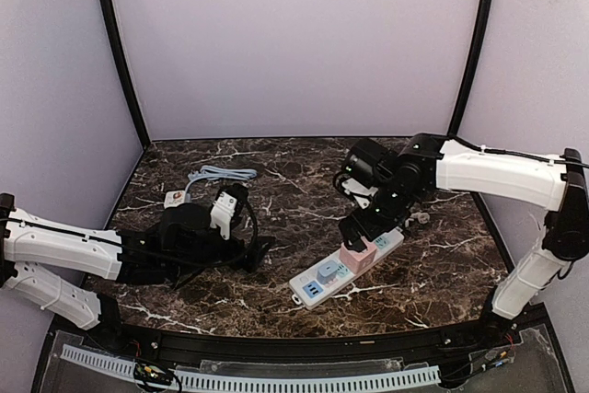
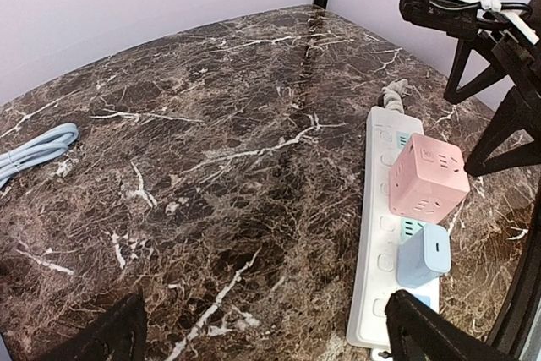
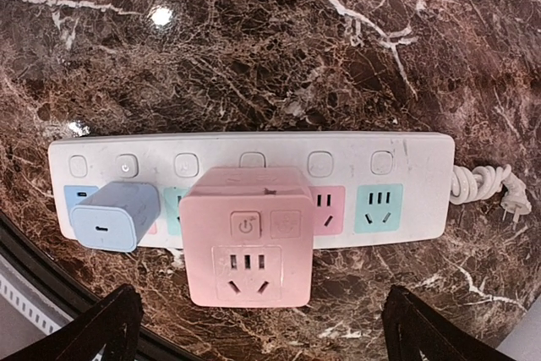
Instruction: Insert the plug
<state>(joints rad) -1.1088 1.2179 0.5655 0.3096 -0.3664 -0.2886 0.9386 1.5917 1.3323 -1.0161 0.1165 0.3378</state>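
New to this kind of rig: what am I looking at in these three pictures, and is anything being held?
Two robot arms are bolted at the near edge of a marble table. One picture looks down from above and behind; the other two come from wrist cameras. On the table lies a white power strip carrying a pink cube adapter and a small blue charger; a light blue cable lies rear left. The right arm hangs over the adapter, the left arm hovers off to the left. Both pairs of jaws stand open, holding nothing.
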